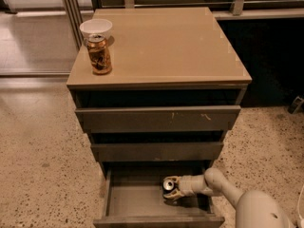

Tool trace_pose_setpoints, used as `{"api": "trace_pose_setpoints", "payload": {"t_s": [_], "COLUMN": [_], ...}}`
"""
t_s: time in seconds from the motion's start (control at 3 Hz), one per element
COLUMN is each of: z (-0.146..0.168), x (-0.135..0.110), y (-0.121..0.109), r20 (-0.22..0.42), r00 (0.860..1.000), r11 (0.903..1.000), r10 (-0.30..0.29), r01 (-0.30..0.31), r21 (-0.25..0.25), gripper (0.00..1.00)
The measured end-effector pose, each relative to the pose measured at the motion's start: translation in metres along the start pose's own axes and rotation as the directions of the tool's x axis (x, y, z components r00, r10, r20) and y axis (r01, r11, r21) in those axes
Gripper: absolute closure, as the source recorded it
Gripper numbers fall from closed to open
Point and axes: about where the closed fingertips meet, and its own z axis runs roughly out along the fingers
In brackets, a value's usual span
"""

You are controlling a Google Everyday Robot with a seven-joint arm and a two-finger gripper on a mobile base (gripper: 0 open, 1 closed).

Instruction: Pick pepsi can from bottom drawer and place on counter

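dark blue pepsi can (168,184) in bottom drawer (135,202), lower centre, end effector (172,188) right at it, grip cannot tell; grasp step, next needs straight lift to counter (166,42).

Cream pincer (170,188) – in grey bottom drawer (134,199), round silver-topped pepsi can (168,184)

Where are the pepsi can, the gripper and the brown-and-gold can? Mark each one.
pepsi can (168,184): camera view, on its silver top.
gripper (171,188): camera view, its tip, at the can inside the bottom drawer (133,199).
brown-and-gold can (99,57): camera view, middle of its patterned side.
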Motion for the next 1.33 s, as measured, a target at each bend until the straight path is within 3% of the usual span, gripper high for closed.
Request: {"api": "trace_pose_setpoints", "payload": {"t_s": [0.33,0.67,1.0,1.33], "z": [0.0,-0.016,-0.057,-0.114], "x": [0.0,-0.025,-0.078,-0.137], "y": [0.0,0.002,0.001,-0.005], "r20": [0.0,0.058,0.176,0.24], "r00": [1.0,0.998,0.983,0.965], "r11": [1.0,1.0,0.9983,0.9927], "r10": [0.0,0.006,0.054,0.108], "r01": [0.0,-0.006,-0.056,-0.118], "r21": [0.0,0.0,0.011,0.026], "gripper": [0.93,1.0,1.0,1.0]}}
